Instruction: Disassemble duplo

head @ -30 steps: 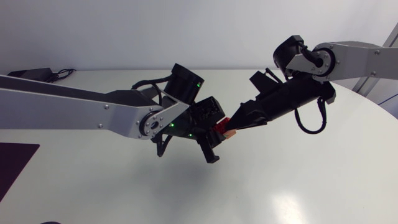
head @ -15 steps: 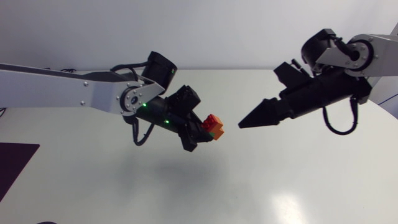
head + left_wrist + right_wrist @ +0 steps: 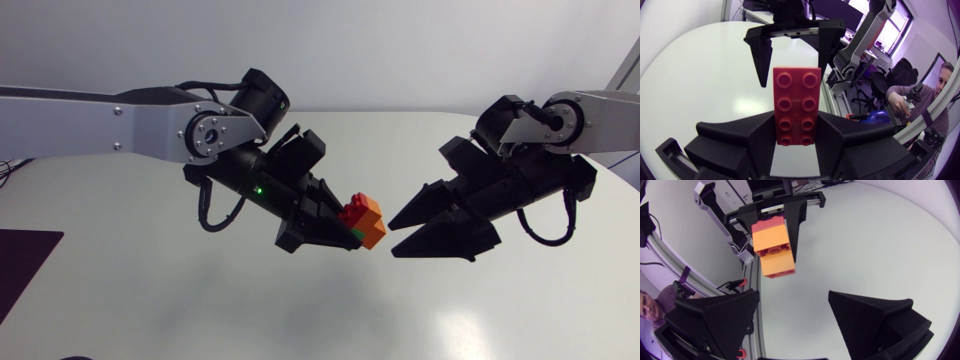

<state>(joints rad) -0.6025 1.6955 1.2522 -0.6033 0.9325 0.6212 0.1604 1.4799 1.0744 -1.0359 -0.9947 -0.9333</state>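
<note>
A small duplo stack, a red brick (image 3: pixel 352 212) joined to an orange brick (image 3: pixel 372 226), hangs above the white table. My left gripper (image 3: pixel 350 230) is shut on it. In the left wrist view the red brick (image 3: pixel 796 107) sits studs-up between my own fingers (image 3: pixel 840 135). My right gripper (image 3: pixel 394 238) stands open just right of the stack, not touching it. In the right wrist view the orange brick (image 3: pixel 774 250) and the red brick (image 3: pixel 767 226) are ahead of the right gripper (image 3: pixel 794 294), whose jaws are wide apart.
The white round table (image 3: pixel 300 320) lies under both grippers. Its curved edge runs behind my right arm (image 3: pixel 600 110). My left arm (image 3: pixel 100 125) stretches in over the table's left half.
My right gripper has let go of the stack, drawn back to the right and opened wide. My left gripper has kept the bricks and turned, now pointing down to the right.
</note>
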